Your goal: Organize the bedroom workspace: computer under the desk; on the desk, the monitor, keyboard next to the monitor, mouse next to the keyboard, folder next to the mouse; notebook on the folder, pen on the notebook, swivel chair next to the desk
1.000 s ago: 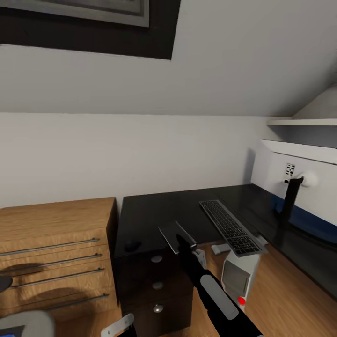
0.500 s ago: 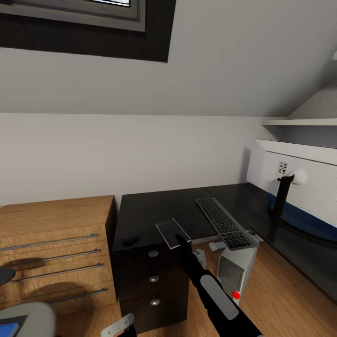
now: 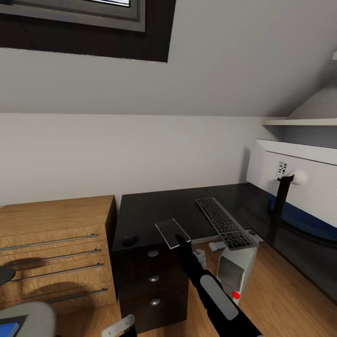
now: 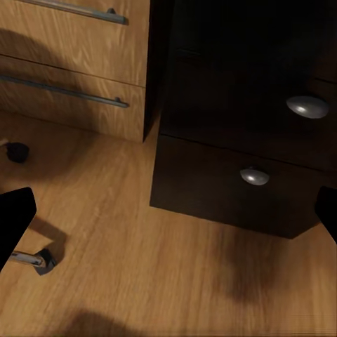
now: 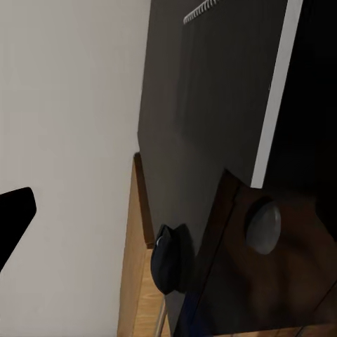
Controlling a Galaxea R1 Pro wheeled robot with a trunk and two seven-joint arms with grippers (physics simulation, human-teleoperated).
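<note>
One keyboard point(image 3: 225, 223), one mouse point(image 3: 129, 239) and one monitor point(image 3: 299, 187) rest on the black surface point(image 3: 154, 213); one computer point(image 3: 235, 271) stands beneath. One notebook point(image 3: 169, 232) lies on the desk; both hands' fingers are spread.

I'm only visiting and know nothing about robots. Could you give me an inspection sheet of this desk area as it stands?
Surface: desk, glossy black top.
Job's things: keyboard on the desk, near end past the edge; mouse near the desk's left front corner; monitor on the desk, white back showing; computer on the floor below the keyboard; notebook lying at the desk's front edge; folder on the swivel chair.
Clutter: nothing seen.
Grippers: right end effector open, empty; left end effector open, empty.
Cables: nothing seen.
Surroundings: wooden dresser, skylight.
</note>
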